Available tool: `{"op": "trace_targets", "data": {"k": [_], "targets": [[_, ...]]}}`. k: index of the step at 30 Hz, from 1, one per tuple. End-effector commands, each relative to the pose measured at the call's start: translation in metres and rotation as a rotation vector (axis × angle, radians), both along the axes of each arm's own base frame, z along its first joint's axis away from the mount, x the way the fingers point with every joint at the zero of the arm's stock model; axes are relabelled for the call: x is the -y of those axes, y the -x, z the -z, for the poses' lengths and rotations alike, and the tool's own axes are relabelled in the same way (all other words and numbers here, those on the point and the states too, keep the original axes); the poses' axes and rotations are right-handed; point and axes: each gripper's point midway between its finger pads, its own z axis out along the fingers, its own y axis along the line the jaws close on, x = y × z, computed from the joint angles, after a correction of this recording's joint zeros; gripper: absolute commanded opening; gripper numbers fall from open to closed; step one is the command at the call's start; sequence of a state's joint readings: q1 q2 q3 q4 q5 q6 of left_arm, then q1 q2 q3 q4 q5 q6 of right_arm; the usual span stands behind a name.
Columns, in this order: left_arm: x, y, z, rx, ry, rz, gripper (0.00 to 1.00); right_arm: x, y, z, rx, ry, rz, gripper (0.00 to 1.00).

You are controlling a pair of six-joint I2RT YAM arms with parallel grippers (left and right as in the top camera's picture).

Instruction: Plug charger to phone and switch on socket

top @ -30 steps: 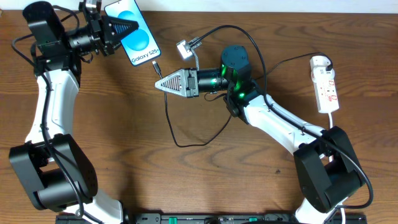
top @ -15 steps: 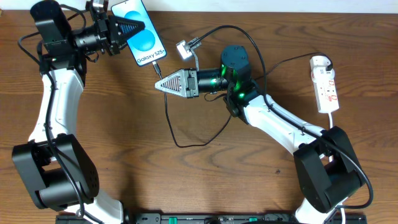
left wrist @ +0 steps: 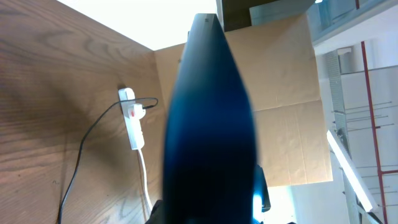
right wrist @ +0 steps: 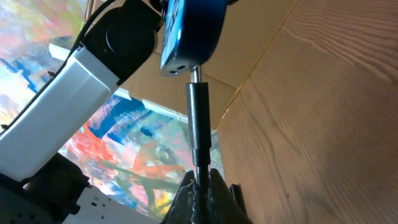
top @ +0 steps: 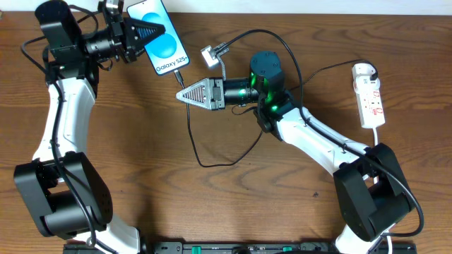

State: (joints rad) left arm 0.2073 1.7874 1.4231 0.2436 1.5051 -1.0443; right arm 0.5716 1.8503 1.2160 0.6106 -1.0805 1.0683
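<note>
Change: nothing much since half a second ago; both arms and the phone sit where they were, after the left arm's earlier swing that carried the phone toward the plug.
Right gripper (top: pixel 185 94): fingers pinched narrow on the charger (right wrist: pixel 199 124), just behind its plug tip.
Left gripper (top: pixel 157 30): closed on the phone (top: pixel 164 44), holding it lifted and tilted, screen up.
Plug and port: the tip meets the phone's bottom edge in the right wrist view (a sliver of bare metal shows, so probably not fully seated).
Step in hand: mating the charger to the phone.
Next move: a short straight push along the plug's axis, phone held steady.
Socket (top: pixel 370 97): far right of the table, well apart from both grippers, switch not yet touched.
</note>
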Motion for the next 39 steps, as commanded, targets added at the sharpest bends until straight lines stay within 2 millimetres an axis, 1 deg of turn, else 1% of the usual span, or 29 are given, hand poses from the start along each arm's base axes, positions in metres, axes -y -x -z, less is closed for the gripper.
{"op": "trace_targets", "data": {"k": [1,9,13,39], "targets": [[0.0012,0.0042,-0.0087,0.031,-0.007,0.001,0.07,0.0000,-0.0015,0.0013,0.007,0.000,0.006,0.01],[-0.0075,0.0005,-0.0083,0.031,-0.010,-0.031,0.07,0.0004,0.0036,0.0000,0.017,-0.006,-0.024,0.01],[-0.0074,0.0006,-0.0083,0.031,-0.010,-0.030,0.07,0.0007,0.0057,-0.0039,0.039,-0.019,-0.036,0.01],[-0.0049,0.0062,-0.0092,0.031,-0.003,0.005,0.07,0.0002,0.0010,-0.0022,0.029,-0.013,-0.009,0.01]]}}
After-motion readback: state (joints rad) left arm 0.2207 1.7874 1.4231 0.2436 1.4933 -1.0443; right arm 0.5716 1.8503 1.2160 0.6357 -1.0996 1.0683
